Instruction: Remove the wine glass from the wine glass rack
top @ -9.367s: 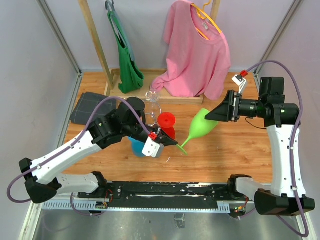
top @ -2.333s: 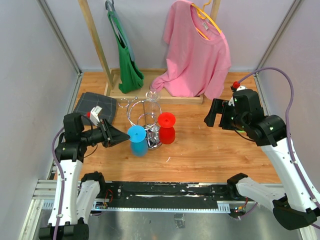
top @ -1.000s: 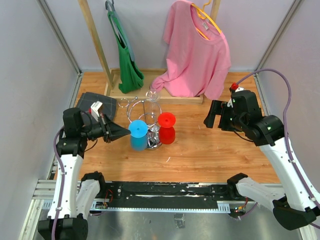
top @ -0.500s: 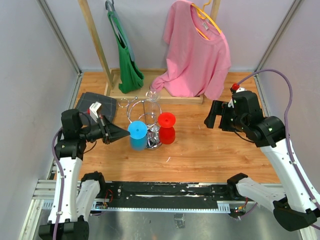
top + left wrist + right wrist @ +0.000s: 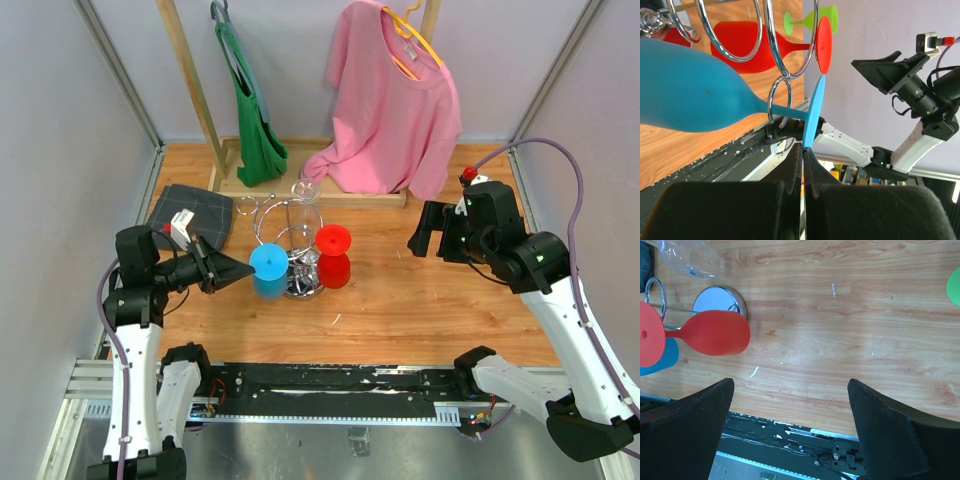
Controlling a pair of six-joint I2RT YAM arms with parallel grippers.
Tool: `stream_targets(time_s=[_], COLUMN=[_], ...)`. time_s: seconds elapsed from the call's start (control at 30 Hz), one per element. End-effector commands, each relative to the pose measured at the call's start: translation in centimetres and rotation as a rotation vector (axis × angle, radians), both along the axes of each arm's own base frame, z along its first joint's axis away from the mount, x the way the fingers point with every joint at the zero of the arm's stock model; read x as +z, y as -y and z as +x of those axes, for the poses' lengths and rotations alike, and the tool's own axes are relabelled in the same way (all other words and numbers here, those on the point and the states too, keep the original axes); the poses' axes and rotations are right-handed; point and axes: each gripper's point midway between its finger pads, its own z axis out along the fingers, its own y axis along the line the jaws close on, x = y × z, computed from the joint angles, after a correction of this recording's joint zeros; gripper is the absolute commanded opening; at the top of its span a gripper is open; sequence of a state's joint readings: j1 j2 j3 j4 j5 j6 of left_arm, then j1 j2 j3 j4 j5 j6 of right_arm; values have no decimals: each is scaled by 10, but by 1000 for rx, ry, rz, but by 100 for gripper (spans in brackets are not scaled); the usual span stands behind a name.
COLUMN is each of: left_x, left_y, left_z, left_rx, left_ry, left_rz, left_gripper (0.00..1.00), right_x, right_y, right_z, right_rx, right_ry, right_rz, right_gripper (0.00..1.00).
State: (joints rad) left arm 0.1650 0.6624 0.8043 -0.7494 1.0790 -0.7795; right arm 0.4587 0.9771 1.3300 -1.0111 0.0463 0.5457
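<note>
The chrome wine glass rack (image 5: 292, 247) stands mid-table; its wire rings (image 5: 775, 50) fill the left wrist view. A blue wine glass (image 5: 268, 268) lies sideways at the rack's left side, and its stem still sits in a small ring (image 5: 779, 98). My left gripper (image 5: 243, 268) is shut on the rim of the blue foot (image 5: 813, 112), pinched edge-on at the fingertips (image 5: 804, 149). A red wine glass (image 5: 333, 256) hangs on the rack's right side (image 5: 715, 332). My right gripper (image 5: 420, 230) is open and empty, well right of the rack (image 5: 790, 385).
A clear glass (image 5: 304, 190) hangs on the rack's far side. A green wine glass (image 5: 810, 20) lies beyond the red one; its foot (image 5: 955, 286) shows at the right wrist view's edge. A dark folded cloth (image 5: 190, 212) lies at the left. A clothes rail with a pink shirt (image 5: 395, 100) stands behind.
My left arm has drawn back to the left, pulling the blue glass a little left with it. My right arm, which earlier held the green glass, is still and empty.
</note>
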Motion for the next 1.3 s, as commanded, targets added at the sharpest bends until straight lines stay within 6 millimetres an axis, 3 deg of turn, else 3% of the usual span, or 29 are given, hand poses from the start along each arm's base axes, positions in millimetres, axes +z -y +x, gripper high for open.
stream_targets(time_s=[0.0, 0.67, 1.07, 1.27], left_x=[7, 11, 11, 27], left_y=[-4, -15, -29, -34], left_z=[-7, -19, -12, -1], left_rx=[27, 149, 234, 247], left_ry=[31, 48, 80, 177], left_rz=[35, 108, 189, 228], left_gripper=[0, 0, 0, 0], right_x=[-5, -6, -4, -1], right_y=[-3, -3, -6, -6], right_z=[-4, -5, 0, 2], right_rx=[32, 68, 86, 84], right_ry=[-6, -13, -5, 4], right_rz=[-8, -34, -45, -45], right_gripper=[98, 99, 99, 99])
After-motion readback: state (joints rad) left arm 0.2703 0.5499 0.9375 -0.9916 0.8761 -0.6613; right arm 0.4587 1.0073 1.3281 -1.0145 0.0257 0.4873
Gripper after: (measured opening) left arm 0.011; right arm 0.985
